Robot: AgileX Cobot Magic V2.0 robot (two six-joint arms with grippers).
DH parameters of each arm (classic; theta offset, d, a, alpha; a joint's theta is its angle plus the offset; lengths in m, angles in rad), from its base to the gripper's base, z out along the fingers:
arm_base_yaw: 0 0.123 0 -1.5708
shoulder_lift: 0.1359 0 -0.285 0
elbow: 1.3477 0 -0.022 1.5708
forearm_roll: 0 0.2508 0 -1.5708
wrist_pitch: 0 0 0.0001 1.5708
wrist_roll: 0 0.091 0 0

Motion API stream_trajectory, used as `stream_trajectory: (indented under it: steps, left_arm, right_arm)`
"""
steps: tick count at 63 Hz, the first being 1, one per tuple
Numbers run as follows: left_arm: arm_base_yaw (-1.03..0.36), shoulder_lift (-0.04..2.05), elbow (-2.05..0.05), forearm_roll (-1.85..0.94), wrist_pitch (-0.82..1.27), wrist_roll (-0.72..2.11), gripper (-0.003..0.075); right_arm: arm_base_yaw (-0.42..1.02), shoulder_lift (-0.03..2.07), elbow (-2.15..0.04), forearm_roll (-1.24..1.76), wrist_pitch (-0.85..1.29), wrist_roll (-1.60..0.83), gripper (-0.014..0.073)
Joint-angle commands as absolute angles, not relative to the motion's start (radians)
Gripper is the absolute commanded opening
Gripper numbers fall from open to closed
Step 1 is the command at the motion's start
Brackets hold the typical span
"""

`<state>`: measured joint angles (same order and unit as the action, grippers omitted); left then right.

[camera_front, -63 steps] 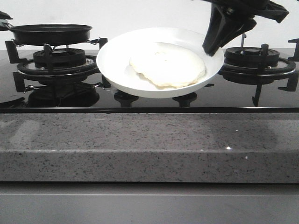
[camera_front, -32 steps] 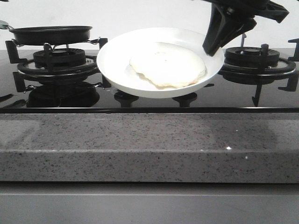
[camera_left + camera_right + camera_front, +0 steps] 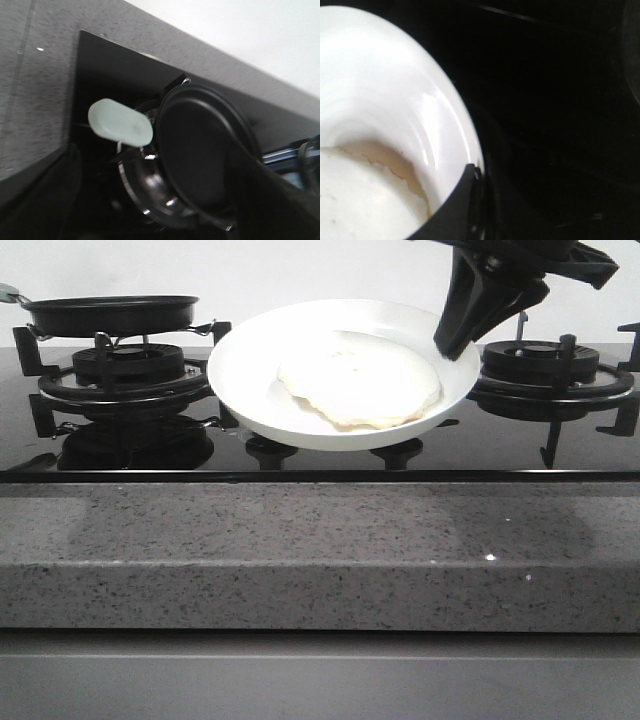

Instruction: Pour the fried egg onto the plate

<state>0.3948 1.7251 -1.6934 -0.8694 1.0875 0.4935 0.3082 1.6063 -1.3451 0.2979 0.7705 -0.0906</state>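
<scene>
The fried egg (image 3: pixel 358 378) lies flat in the white plate (image 3: pixel 250 370), which is tipped toward us above the stove top. The right gripper (image 3: pixel 458 332) pinches the plate's far right rim. The egg looks soft, floppy and light, and the shiny plate looks slippery and easy to break, so the rim seems the best place to hold. The left gripper does not show; the black frying pan (image 3: pixel 108 312) sits on the left burner (image 3: pixel 120 375).

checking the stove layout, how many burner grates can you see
2: left grate under the black frying pan, right grate bare.
</scene>
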Motion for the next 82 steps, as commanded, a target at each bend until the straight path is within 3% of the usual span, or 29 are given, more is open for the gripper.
stream_trajectory:
  steps: [1, 27, 38, 61, 82]
  left_arm:
    - [0.354, 1.596, -1.726, -0.767, 1.049, 0.446, 0.0566]
    - [-0.102, 1.140, -1.421, -0.222, 0.854, 0.204, 0.0566]
    - [-0.218, 0.987, -1.223, -0.063, 0.839, 0.049, 0.0566]
    - [-0.233, 0.702, -0.913, -0.072, 0.841, -0.006, 0.0566]
    - [-0.233, 0.617, -0.868, -0.091, 0.841, -0.006, 0.0566]
  right_arm:
    - [0.311, 1.556, -1.371, 0.319, 0.720, -0.097, -0.0117]
    - [0.311, 1.556, -1.371, 0.319, 0.720, -0.097, -0.0117]
    - [0.311, 1.556, -1.371, 0.319, 0.720, -0.097, -0.0117]
    - [0.311, 1.556, -1.371, 0.319, 0.718, -0.097, -0.0117]
    - [0.311, 1.556, -1.371, 0.319, 0.718, -0.097, -0.0117]
